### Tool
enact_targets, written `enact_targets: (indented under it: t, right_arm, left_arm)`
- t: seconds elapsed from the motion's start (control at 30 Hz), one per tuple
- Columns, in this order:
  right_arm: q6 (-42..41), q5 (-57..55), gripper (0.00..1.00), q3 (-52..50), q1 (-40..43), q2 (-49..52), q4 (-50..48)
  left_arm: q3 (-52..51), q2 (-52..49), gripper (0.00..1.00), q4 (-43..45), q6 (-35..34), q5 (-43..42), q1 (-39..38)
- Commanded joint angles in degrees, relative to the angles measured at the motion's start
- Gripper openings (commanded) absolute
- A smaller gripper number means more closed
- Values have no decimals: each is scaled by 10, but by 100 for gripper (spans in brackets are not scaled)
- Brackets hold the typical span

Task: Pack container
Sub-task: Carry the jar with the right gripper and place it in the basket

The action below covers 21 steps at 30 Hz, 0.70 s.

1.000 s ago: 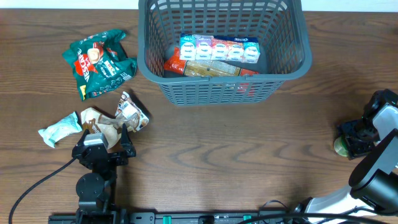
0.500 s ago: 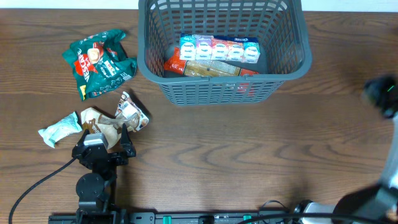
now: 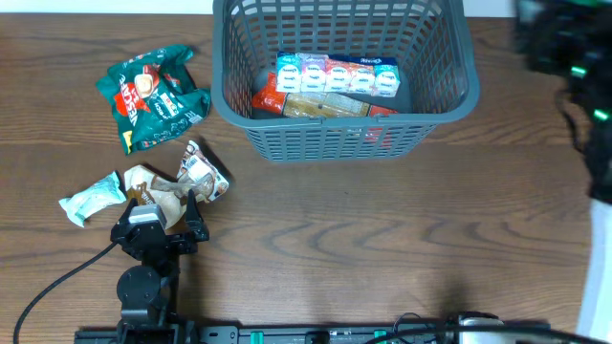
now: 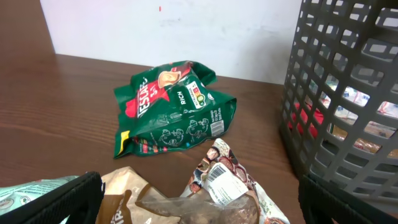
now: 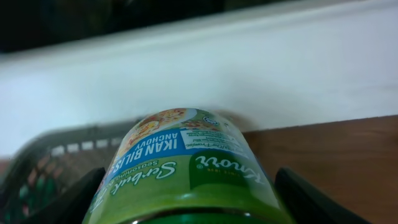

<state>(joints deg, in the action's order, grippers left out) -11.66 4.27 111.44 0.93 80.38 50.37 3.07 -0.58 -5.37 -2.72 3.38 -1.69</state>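
The dark grey lattice basket stands at the back centre and holds a row of small cartons and a red packet. It also shows in the left wrist view and the right wrist view. My right gripper is shut on a green seasoning jar and is raised at the basket's right side, blurred in the overhead view. My left gripper is open at the front left, held above the table near a brown and patterned snack packet.
A green coffee bag lies at the back left, also in the left wrist view. A pale teal packet lies left of the left gripper. A white wall runs behind the table.
My right arm has lifted the jar off the table at the right and swung it up and back towards the basket's right side. The left arm has not moved.
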Motion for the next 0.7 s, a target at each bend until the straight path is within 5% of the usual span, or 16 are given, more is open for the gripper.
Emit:
enact_targets:
  t: [0.0,0.23,0.67]
  right_arm:
    - [70,-44,1,3,-76,70,4]
    - [131,-90,1,3,-150,182,19]
    - [123,-81,1,3,-156,350,50]
  left_arm:
    - [-17,3,99,-7,5,1,1]
    - [-17,3,99,-7,5,1,1]
    - [-17,3,98,-7,5,1,1]
